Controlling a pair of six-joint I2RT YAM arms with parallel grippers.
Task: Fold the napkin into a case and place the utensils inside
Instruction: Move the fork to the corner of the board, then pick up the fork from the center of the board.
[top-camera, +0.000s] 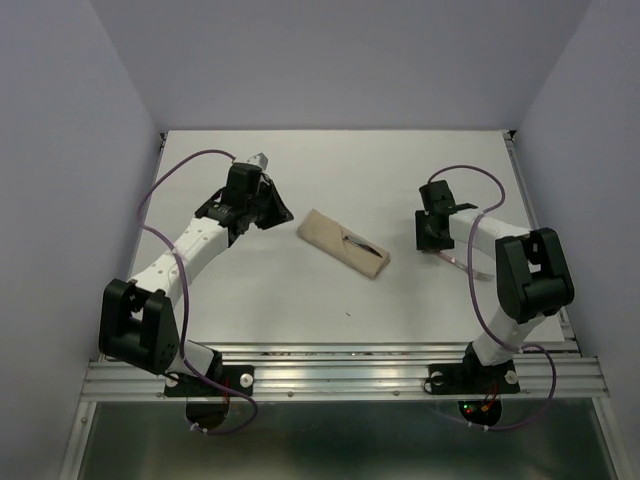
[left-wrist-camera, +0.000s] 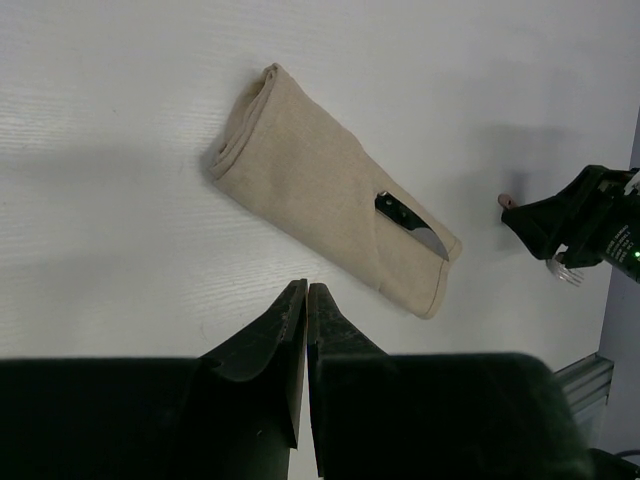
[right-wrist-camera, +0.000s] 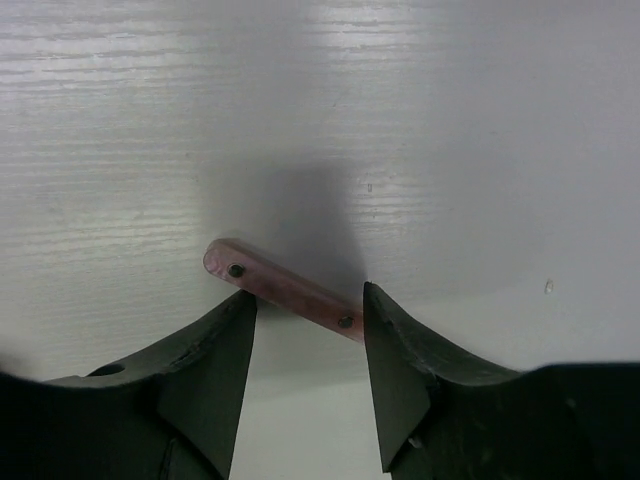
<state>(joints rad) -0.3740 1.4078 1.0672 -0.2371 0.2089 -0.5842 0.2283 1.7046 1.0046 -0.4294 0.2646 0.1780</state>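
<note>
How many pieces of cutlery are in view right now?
2. One sits tucked in the folded beige cloth case, its dark metal end poking out. The other, a pink-handled fork, lies on the white table between the right gripper's open fingers. More could hide inside.

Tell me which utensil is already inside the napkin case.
The utensil whose pointed metal end pokes from the case; the pink-handled one lies on the table, straddled by the right gripper.
</note>
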